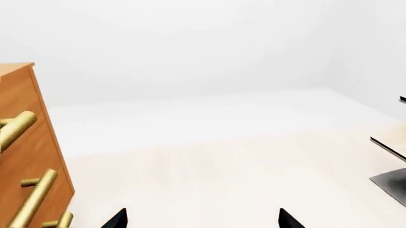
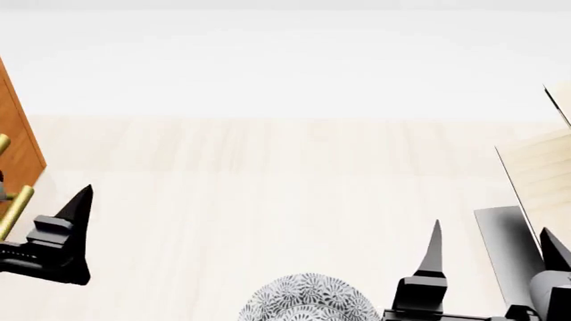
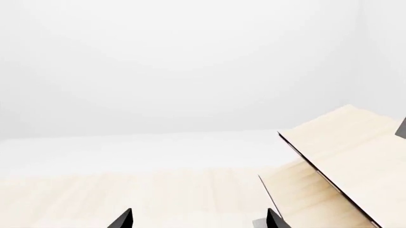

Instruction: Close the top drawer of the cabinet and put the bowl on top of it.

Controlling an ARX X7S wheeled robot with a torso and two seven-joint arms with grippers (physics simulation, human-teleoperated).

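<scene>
At the far left edge of the head view stands the cabinet, smooth orange-brown wood with round brass bar handles, and since only a sliver of its front shows I cannot tell how far the top drawer stands out. The left gripper sits low at the left beside it, its pointed black fingers spread and empty, so I would judge it best to square those tips flat against the drawer front near the handle and press straight in. Low centre, the round bowl (dense grey-and-white floral pattern) rests on the pale wood-grain table; right of it the right gripper hangs released, near the pale rack at the right edge.
</scene>
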